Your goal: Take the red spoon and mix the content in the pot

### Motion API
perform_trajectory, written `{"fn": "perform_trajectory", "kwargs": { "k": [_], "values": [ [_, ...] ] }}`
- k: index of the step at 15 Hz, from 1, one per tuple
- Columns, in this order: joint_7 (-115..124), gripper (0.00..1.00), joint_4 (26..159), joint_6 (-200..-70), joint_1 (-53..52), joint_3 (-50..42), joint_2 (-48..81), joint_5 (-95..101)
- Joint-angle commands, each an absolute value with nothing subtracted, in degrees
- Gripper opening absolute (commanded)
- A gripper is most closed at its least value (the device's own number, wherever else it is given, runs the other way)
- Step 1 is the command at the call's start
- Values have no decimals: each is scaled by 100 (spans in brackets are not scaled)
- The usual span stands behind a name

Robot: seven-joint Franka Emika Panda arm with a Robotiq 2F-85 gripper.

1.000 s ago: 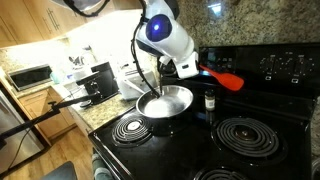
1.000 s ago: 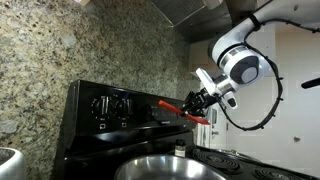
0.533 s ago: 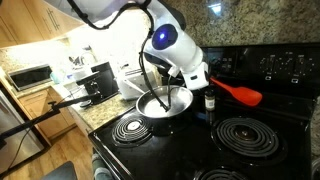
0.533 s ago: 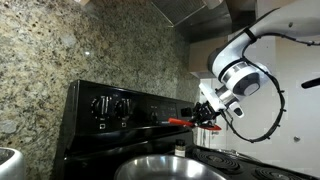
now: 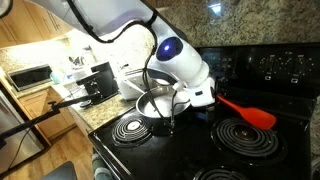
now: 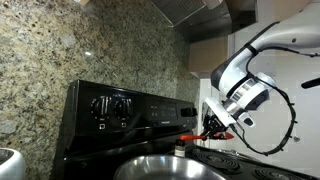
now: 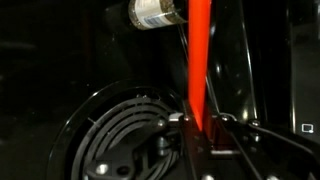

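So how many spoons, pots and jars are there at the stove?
Spoons: 1, the spoon, red, held in the gripper
Pots: 1, the pot, silver
Jars: 1, the jar, small
Total: 3

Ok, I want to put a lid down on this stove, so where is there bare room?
The coil burner in front of the pot looks bare. The bigger burner beside it is bare too, but the red spoon, gripped in the tool, stretches over it. Around the pot it is crowded by the arm.
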State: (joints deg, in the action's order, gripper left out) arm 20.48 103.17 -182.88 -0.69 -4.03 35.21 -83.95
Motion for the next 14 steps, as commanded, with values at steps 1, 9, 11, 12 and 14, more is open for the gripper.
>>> {"fn": "perform_trajectory", "kwargs": {
  "k": [1,9,11,12,14],
  "values": [
    [2629,4,10783,-17973,-212,-641,3250,-7884],
    [4289,4,11282,-17235,-971,-1801,3190,-6020],
    [4753,4,11317,-17056,-1269,-2259,3252,-5539],
    [4945,4,11323,-16910,-1390,-2452,3275,-5337],
    [5314,4,11332,-16679,-1644,-2817,3307,-4967]
  ]
}}
